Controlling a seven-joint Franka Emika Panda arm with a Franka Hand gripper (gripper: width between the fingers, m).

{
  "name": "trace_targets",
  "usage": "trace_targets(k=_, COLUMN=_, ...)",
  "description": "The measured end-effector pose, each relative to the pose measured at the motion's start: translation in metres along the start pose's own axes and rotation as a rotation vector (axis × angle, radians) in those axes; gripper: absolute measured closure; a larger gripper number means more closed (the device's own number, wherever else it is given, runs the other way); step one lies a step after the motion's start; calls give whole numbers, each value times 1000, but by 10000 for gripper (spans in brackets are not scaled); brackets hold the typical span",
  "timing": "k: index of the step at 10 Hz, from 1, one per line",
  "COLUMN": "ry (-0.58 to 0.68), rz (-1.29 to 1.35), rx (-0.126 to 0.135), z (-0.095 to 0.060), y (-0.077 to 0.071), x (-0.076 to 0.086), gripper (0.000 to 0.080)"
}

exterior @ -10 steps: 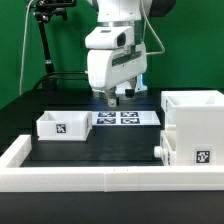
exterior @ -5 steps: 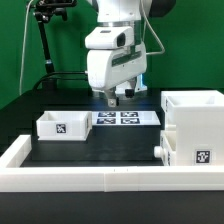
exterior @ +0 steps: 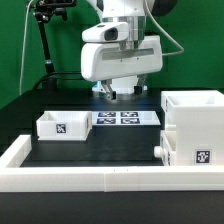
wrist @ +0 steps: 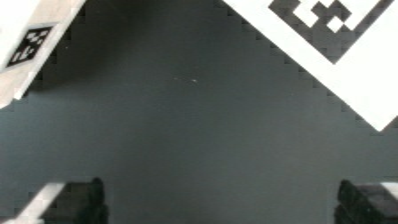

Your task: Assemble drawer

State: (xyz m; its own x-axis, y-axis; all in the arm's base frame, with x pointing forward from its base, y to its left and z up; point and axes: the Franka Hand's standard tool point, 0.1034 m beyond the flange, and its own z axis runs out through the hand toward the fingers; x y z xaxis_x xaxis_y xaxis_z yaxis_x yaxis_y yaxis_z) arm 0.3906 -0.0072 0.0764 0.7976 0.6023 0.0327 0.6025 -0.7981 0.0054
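The drawer's tall box-shaped shell [exterior: 194, 118] stands at the exterior view's right, with a tagged drawer front and a small knob [exterior: 160, 150] low on its side. One small open-topped tray [exterior: 61, 125] with a tag sits at the left. My gripper [exterior: 112, 93] hangs above the bare table just in front of the marker board [exterior: 124, 118], apart from both parts. In the wrist view the gripper [wrist: 222, 205] is open and empty, and its dark fingertips [wrist: 71, 204] stand wide apart over bare dark table.
A long low white rim wall [exterior: 70, 176] runs along the front and left of the work area. A black stand [exterior: 45, 40] rises at the back left. The wrist view shows white tagged surfaces at two corners [wrist: 331, 22].
The gripper has turned about its vertical axis and now shows its broad side to the exterior camera. It stays over the same spot. The parts have not moved.
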Motion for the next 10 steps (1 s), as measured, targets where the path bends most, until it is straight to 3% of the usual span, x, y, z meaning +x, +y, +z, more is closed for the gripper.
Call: trace_targets(k=10, ry=12, rz=140, rx=-13, z=-3, y=1, x=-5, gripper=151)
